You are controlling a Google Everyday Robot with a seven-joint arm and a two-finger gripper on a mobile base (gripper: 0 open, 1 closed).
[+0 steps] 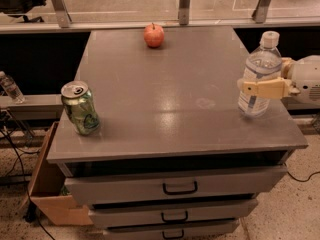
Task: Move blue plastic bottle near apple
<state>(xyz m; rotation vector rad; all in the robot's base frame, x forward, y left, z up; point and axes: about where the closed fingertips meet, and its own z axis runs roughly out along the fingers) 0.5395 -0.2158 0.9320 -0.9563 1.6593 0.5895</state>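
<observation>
The blue plastic bottle has a white cap and stands upright near the right edge of the grey table. My gripper comes in from the right, and its cream fingers are closed around the bottle's middle. The bottle looks lifted slightly or just resting on the table; I cannot tell which. The red-orange apple sits at the far edge of the table, well to the left of and beyond the bottle.
A green soda can stands near the front left corner. Drawers are below the tabletop. A cardboard box sits on the floor at left. A tiny bottle stands on a ledge at far left. A railing runs behind the table.
</observation>
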